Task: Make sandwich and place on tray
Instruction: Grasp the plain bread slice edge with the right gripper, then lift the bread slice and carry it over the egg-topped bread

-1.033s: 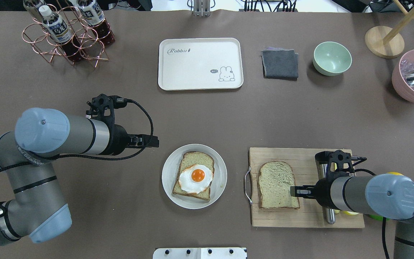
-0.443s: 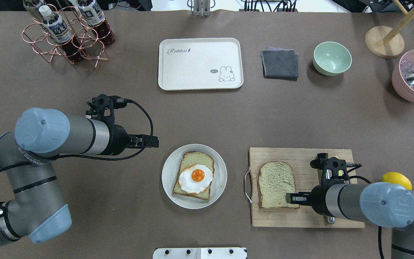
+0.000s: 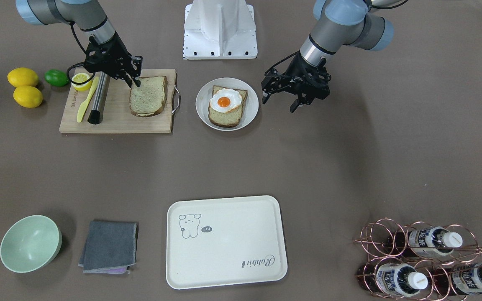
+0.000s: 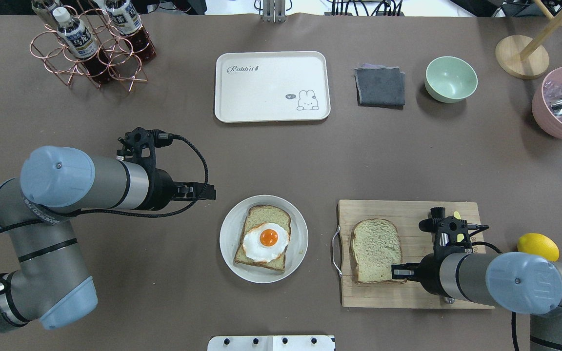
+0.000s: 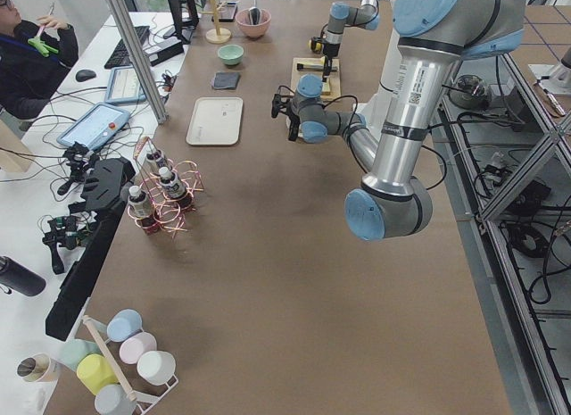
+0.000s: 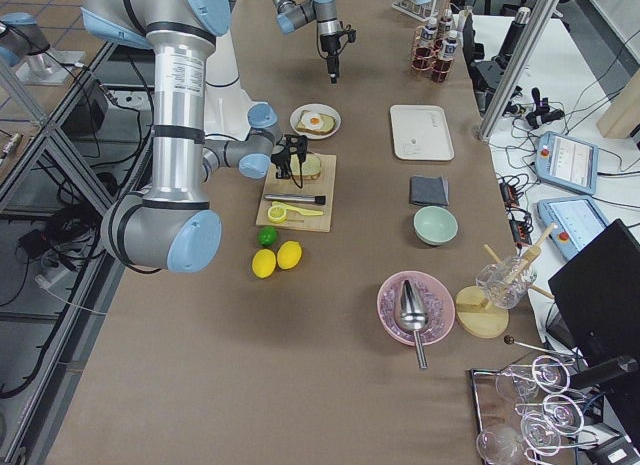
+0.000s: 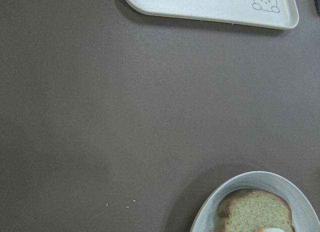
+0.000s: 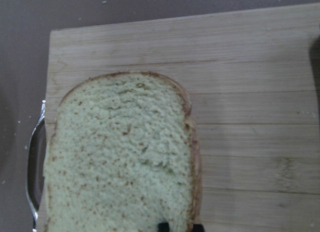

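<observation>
The sandwich is not yet built. The egg slice (image 4: 261,229), with the egg (image 4: 265,240) on it, sits on the plate (image 4: 230,243) at lower centre of the overhead view. The loose slice (image 4: 376,249) lies flat on the board (image 4: 408,209) at lower right. The tray (image 4: 271,87) waits well apart at upper centre of the worktop (image 4: 408,161).

The right claw (image 4: 400,272) is at the loose slice's lower right corner, so the slice lies to its left and up-frame, its long axis running top to bottom. In the wrist view the tips are slightly parted with the crust between them. Whether they are biting yet cannot be told. The right arm is clearly the nearer one to this slice. The left claw (image 3: 283,100) hangs open just beside the plate, holding nothing.

A second ago the right claw was at the middle of the slice's right edge. It has slid down-frame to the corner, and the arm's shift has uncovered a lemon (image 4: 537,245). The left arm, both slices and the tray have not moved.
</observation>
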`<state>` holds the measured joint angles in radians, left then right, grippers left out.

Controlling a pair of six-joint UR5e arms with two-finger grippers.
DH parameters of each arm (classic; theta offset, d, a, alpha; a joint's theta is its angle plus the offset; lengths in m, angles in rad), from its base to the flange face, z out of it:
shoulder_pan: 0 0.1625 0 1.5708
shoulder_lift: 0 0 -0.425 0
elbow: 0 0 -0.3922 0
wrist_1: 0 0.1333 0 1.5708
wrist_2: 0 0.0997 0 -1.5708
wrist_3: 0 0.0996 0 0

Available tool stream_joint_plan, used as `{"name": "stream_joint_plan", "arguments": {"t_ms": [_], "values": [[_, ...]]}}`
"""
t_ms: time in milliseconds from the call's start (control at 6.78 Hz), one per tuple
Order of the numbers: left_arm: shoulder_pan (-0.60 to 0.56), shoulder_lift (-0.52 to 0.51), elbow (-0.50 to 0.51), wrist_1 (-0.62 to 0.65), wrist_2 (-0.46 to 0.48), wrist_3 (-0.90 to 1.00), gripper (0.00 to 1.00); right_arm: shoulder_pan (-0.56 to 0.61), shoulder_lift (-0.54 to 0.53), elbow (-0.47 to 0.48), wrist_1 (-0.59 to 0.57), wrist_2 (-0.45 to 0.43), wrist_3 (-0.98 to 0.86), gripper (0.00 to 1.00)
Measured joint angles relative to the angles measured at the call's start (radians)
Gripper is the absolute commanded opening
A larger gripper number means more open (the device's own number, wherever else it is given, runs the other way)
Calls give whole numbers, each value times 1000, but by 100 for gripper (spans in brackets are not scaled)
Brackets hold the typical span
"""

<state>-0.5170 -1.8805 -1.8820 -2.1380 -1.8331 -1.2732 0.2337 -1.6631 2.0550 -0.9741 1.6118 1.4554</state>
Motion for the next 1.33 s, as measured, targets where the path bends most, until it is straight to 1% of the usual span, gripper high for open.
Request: {"name": "stream_joint_plan", "arguments": {"t_ms": [443, 590, 885, 1033, 1328], "values": [[0, -1, 1, 0, 0, 1, 98, 15, -7, 21, 0, 6, -2, 0], [0, -1, 1, 0, 0, 1, 98, 37, -11, 48, 1, 26, -2, 0], [0, -2, 1, 0, -1, 2, 98, 110, 5, 105, 1, 106, -2, 0], [0, -2, 2, 0, -2, 2, 98, 135, 47, 110, -1, 136, -1, 0], [0, -2, 8, -1, -3, 3, 98, 142, 165, 64, -8, 142, 14, 0]]}}
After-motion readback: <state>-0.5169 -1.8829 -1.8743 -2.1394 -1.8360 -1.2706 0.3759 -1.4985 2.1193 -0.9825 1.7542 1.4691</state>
